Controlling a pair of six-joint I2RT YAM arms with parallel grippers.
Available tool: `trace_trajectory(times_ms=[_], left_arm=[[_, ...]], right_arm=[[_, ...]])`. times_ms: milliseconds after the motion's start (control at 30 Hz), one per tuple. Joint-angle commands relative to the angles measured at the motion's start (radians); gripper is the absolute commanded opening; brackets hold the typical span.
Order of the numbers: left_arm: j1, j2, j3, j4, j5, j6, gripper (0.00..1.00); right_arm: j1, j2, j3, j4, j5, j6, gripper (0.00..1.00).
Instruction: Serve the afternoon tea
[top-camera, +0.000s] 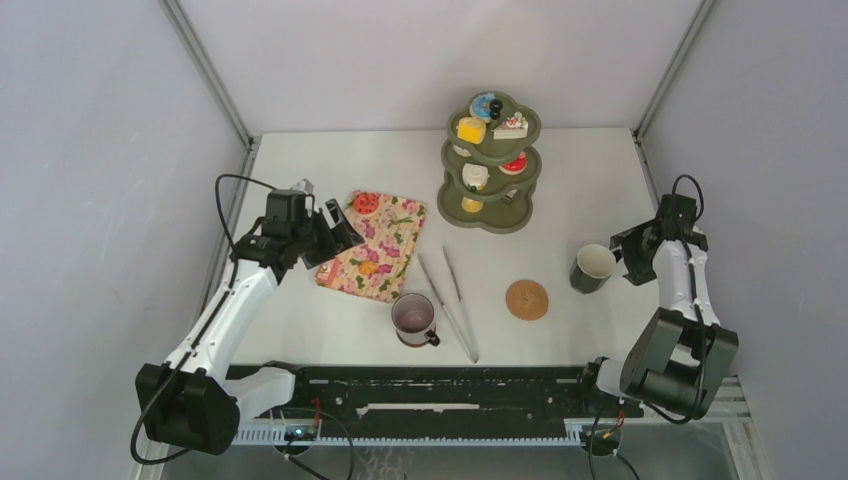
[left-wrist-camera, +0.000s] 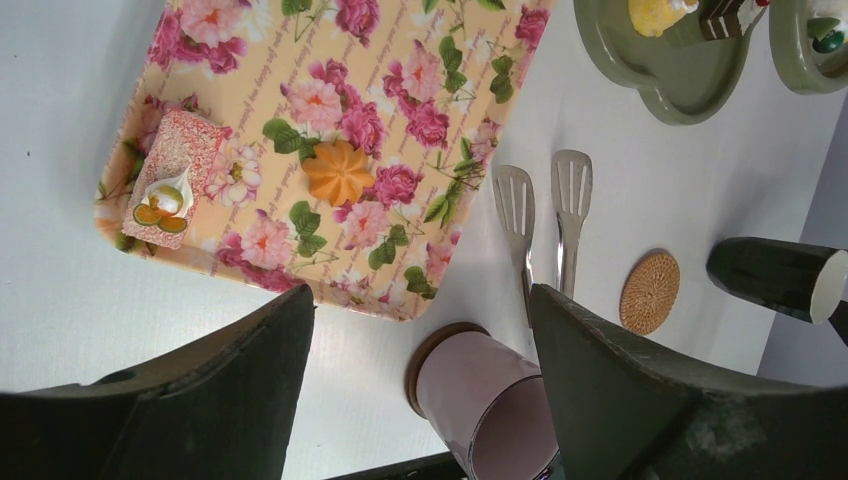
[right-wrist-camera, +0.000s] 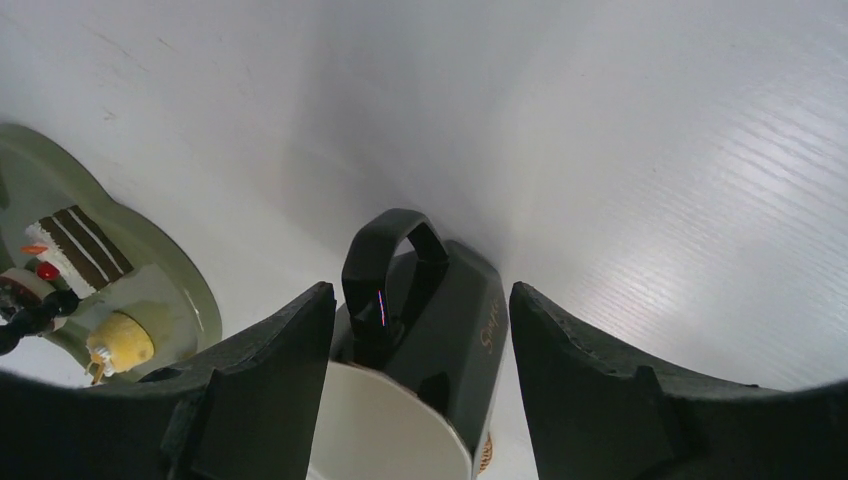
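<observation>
The dark green, white-lined mug (top-camera: 593, 268) stands at the right and shows between my right gripper's fingers in the right wrist view (right-wrist-camera: 455, 330). My right gripper (top-camera: 628, 255) (right-wrist-camera: 422, 295) is open, at the handle side of the mug. The mauve mug (top-camera: 412, 318) (left-wrist-camera: 490, 405) stands on a brown coaster near the front. My left gripper (top-camera: 340, 235) (left-wrist-camera: 422, 300) is open and empty above the floral tray's (top-camera: 400, 255) (left-wrist-camera: 480, 120) left edge. On the tray lie a pink cake slice (left-wrist-camera: 170, 180) and an orange pastry (left-wrist-camera: 338, 170).
A green tiered stand (top-camera: 520, 215) at the back holds a yellow cube (top-camera: 471, 130), a blue donut (top-camera: 485, 105), a cake slice (top-camera: 512, 127) and other pastries. Metal tongs (top-camera: 450, 300) lie beside the mauve mug. A round wicker coaster (top-camera: 526, 299) lies left of the green mug.
</observation>
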Motion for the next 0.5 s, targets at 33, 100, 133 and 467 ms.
trace_trajectory(times_ms=[33, 100, 133, 467], left_arm=[[0.006, -0.023, 0.000, 0.027, 0.008, 0.017, 0.83], [0.007, -0.025, -0.006, 0.026, 0.005, 0.019, 0.84], [0.006, -0.024, -0.008, 0.027, 0.005, 0.019, 0.84], [0.010, -0.019, -0.009, 0.031, 0.012, 0.025, 0.83]], right_arm=[[-0.002, 0.043, 0.035, 0.073, -0.035, 0.016, 0.71], [0.007, 0.053, 0.035, 0.068, -0.025, 0.010, 0.68], [0.016, 0.057, 0.035, 0.062, -0.011, 0.008, 0.66], [0.060, 0.112, 0.036, 0.058, 0.041, -0.005, 0.50]])
